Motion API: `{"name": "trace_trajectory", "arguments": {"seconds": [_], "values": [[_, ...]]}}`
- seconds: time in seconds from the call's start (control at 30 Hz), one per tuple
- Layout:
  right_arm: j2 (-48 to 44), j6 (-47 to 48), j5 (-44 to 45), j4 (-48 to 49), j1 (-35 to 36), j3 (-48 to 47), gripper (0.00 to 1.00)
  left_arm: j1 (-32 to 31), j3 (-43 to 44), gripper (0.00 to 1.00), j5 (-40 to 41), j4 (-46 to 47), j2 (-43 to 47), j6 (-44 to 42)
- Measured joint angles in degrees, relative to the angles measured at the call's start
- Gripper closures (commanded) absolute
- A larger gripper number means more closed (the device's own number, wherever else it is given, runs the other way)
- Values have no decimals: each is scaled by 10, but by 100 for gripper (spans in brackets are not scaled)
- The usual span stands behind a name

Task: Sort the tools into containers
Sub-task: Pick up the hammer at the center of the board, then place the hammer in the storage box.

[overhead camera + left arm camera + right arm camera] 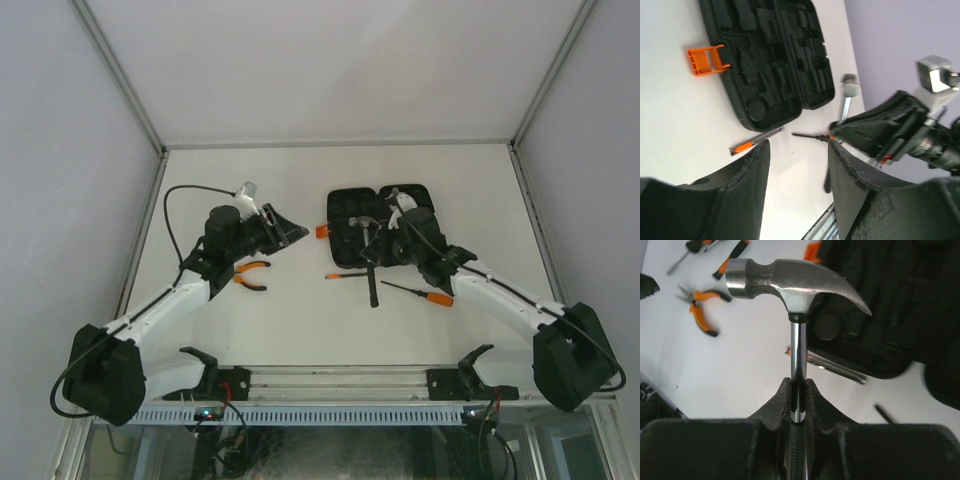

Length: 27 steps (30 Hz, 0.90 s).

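The case (348, 212) lies open and flat at the far middle of the table (300, 180), with its orange latch (322, 231) on the left edge. No tool shows in the moulded slots (the right arm hides part of them). The recesses are shaped, so each tool probably has to go down in line with its own slot.

The hammer (790, 282) is at the case's near edge, with the right gripper (798, 390) clenched on its bright steel shaft a little below the head. Whether it is clear of the table I cannot tell. It looks head-heavy, stiff and slick on that polished shaft. A hold this close to the head should limit swinging, though the shaft could twist between the pads.

The pliers (250, 273) lie near the left arm, well apart from the case. They look light, with grippy orange handles splayed apart, and pinching across both handles seems best.

1 screwdriver and 1 utility knife lie just in front of the case, the knife under the hammer and the orange-handled screwdriver (435, 297) under the right arm. The right wrist view shows 2 more screwdrivers beyond the pliers. They are thin, light and likely to roll, so each is best taken by its handle. The knife beneath the hammer may get knocked.

The left gripper (797, 170) hangs released, with nothing between its fingers.
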State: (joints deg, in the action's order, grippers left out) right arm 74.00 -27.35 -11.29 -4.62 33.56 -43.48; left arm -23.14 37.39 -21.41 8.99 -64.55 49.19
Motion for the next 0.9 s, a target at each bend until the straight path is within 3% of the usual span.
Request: {"name": "trace_trajectory", "arguments": {"seconds": [0.23,0.43,0.63,0.9], "values": [[-110,-3,26,-60,-90,31,100,-14,103,47,41,-82,-120,-46],[-181,-3,33,-101,-117,52,100,-59,235,51,100,-165,-240,-86],[-207,-3,32,-126,-138,67,100,-101,323,53,160,-252,-354,-110],[-228,1,21,-136,-155,76,100,-120,371,54,193,-309,-424,-114]]}}
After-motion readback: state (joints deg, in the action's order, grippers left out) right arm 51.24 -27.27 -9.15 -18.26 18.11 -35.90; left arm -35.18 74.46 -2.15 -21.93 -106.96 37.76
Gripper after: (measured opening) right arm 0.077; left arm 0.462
